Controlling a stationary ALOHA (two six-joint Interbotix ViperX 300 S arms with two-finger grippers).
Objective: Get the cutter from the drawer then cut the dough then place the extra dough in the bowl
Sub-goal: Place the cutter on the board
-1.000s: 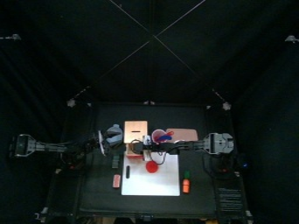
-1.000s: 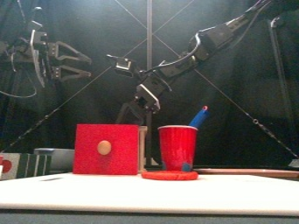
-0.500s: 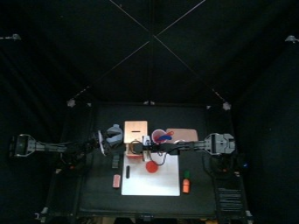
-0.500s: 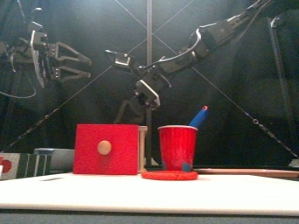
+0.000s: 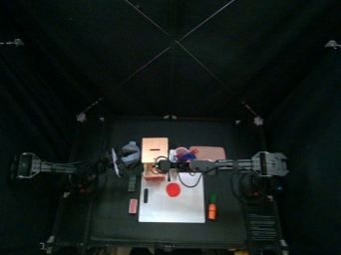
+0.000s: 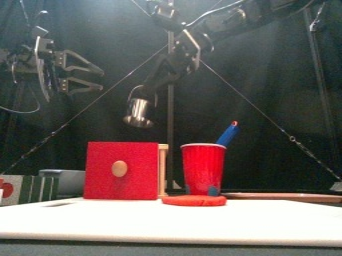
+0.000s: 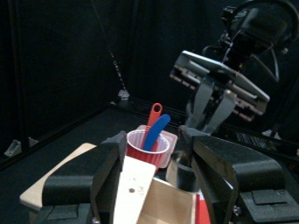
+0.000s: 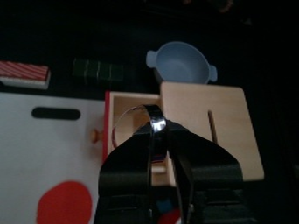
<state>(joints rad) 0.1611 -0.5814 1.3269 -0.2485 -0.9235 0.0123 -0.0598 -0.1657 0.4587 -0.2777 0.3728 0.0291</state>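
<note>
Board: white cutting board, flat, smooth, lying at table's front edge; near part showing bare.
Dough: red dough, thin round disc, sitting on board's far part.
Cutter: round metal cutter, shiny, hanging high over box's top edge, well above dough.
R gripper: right gripper clamping cutter's wire handle.
L gripper: left gripper hovering left of box, jaws spread wide, gripping nothing.
Box: pale wooden box w/ square red drawer front, standing behind board.
Cup: red cup standing just right of box.
Bowl: blue-grey bowl, round, sitting just left of box.
</note>
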